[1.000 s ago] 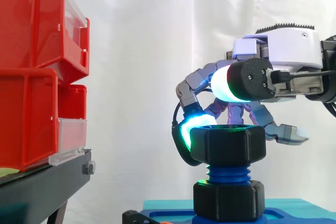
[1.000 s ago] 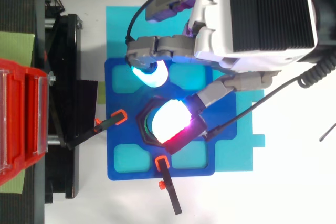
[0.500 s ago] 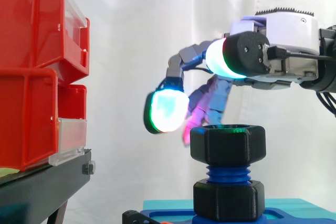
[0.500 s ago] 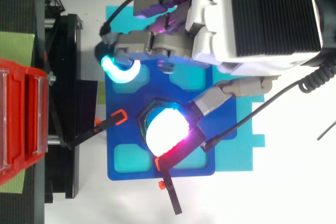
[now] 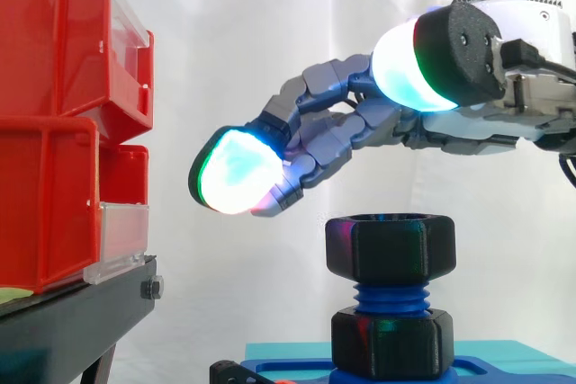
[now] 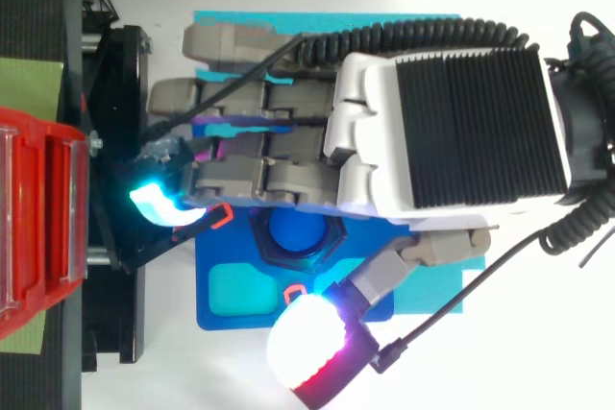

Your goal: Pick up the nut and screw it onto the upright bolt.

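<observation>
White curtain (image 5: 270,33) behind, white worktop (image 6: 548,352) below. Red bins (image 5: 54,132) on the black stand (image 5: 72,325) at left. The hand (image 6: 452,122) comes in from the right, fingers stretched out straight to the left, holding nothing. It's above the nut (image 5: 390,247) and clear of it, and one glowing pad (image 5: 236,171) hangs left of the nut, not touching.

Nut sits on top of the upright blue bolt (image 5: 390,297), a few threads bare between it and the black hex base (image 5: 390,343) on the blue plate (image 6: 226,285).

Status, my read: pick-and-start done, nut is engaged. Not run down, so more turns are probably left.

Delta vs 1 s ago: fingers were curled round the nut's top. Now released, opened out and lifted. Nut height looks unchanged.
</observation>
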Tool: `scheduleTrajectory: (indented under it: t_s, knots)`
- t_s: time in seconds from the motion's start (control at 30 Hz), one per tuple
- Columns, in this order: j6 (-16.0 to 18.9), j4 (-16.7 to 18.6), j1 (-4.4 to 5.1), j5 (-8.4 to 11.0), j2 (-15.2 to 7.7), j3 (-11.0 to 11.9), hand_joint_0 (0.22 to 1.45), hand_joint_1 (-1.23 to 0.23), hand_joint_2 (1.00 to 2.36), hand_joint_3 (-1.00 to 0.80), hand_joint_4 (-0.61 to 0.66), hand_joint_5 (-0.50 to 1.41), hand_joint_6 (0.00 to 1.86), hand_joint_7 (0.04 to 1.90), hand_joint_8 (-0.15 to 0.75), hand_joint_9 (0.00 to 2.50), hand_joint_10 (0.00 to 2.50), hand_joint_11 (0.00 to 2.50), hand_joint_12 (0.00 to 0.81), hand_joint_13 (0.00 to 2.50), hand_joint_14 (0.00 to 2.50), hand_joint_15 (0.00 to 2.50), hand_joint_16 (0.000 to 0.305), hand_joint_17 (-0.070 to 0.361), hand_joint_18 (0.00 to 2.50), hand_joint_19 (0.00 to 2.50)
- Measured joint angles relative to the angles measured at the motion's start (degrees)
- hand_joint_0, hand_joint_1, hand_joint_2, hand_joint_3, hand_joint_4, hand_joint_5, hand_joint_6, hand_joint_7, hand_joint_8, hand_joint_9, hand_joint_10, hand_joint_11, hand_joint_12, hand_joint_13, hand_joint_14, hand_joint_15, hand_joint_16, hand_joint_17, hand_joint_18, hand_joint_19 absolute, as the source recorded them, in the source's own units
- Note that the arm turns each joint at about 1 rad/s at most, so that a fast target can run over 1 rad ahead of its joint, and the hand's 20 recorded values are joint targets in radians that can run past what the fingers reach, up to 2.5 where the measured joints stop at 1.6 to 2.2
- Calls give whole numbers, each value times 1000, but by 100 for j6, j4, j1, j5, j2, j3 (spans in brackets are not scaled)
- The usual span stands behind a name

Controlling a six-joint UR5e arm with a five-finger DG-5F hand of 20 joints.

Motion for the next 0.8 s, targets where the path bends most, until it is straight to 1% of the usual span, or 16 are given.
scheduleTrajectory:
  t_s: [0.13, 0.33, 0.37, 0.4, 0.47, 0.6, 0.7, 0.8]
  knots:
    - [158, -84, 25, 36, -1, 0, 472, -135, 1000, -500, 244, -147, 501, 632, 241, 531, 0, 0, 330, 225, 0, 0, 38, 86, 0, 0]
    - [297, -151, 25, 44, -2, 0, 498, -180, 1000, -500, 283, -96, 503, 836, 261, 646, 0, 0, 306, 322, 0, 0, 32, 72, 0, 0]
    - [314, -155, 22, 45, -2, 0, 498, -183, 1000, -500, 286, -96, 503, 846, 266, 663, 0, 0, 305, 334, 0, 0, 32, 72, 0, 0]
    - [323, -160, 18, 45, -2, 0, 506, -207, 1000, -500, 299, -80, 504, 911, 272, 692, 0, 0, 290, 376, 0, 0, 29, 65, 0, 0]
    - [335, -175, 13, 45, -4, 0, 519, -244, 1000, -500, 304, -65, 504, 989, 286, 827, 0, 0, 269, 470, 0, 0, 24, 54, 68, 0]
    - [344, -222, 7, 45, -4, -3, 529, -277, 1000, -500, 289, -50, 505, 1076, 290, 903, 0, 0, 256, 529, 0, 0, 21, 46, 125, 0]
    - [348, -252, 5, 42, 0, -55, 534, -296, 1000, -500, 283, -41, 505, 1145, 286, 926, 0, 0, 249, 558, 0, 0, 19, 43, 153, 0]
    - [365, -188, 3, 27, 1, -213, 538, -302, 1000, -500, 250, -25, 505, 1219, 291, 980, 0, 0, 240, 598, 0, 0, 18, 41, 188, 0]
